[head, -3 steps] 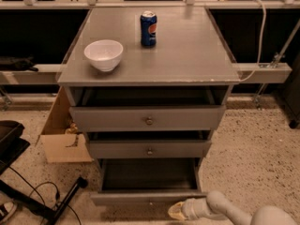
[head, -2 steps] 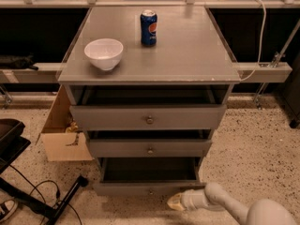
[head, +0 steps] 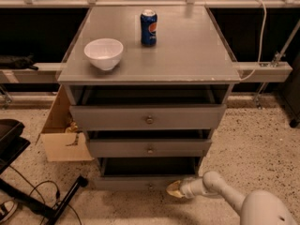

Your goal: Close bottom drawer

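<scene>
The grey cabinet has three drawers, each with a small brass knob. The bottom drawer [head: 145,182] is the lowest and narrowest; its front panel stands well out from the cabinet, with a wide dark gap above it. My gripper [head: 174,189] is at the end of the white arm that comes in from the bottom right. It is low, at the right part of the bottom drawer's front, touching or nearly touching it. The middle drawer [head: 150,147] and top drawer [head: 148,117] stick out a little.
A white bowl [head: 103,53] and a blue soda can [head: 148,27] stand on the cabinet top [head: 187,46]. A cardboard box [head: 61,134] sits on the floor to the left. Black cables and a black stand [head: 42,198] lie at bottom left. Speckled floor lies to the right.
The bottom drawer has slid in from well open to about half open. My gripper and arm have moved forward with its front panel, toward the cabinet.
</scene>
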`<state>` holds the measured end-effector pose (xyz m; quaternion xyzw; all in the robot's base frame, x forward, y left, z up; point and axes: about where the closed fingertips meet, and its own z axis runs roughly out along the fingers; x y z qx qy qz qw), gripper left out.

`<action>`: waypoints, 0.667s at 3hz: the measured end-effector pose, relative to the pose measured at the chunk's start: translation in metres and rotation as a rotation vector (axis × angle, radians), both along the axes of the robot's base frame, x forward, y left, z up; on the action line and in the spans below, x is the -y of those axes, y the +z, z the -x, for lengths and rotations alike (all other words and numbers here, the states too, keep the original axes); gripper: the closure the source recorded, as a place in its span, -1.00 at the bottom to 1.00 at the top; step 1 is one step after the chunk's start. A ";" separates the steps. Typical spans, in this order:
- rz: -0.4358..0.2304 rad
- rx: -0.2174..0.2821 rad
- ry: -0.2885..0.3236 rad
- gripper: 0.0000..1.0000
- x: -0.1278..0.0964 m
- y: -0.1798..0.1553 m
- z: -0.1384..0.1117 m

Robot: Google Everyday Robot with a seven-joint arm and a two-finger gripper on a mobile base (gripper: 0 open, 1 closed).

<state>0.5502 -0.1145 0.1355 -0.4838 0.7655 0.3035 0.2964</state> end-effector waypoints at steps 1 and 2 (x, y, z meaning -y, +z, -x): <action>0.003 0.012 -0.006 1.00 -0.001 0.005 -0.010; 0.013 0.054 -0.026 1.00 -0.003 0.023 -0.047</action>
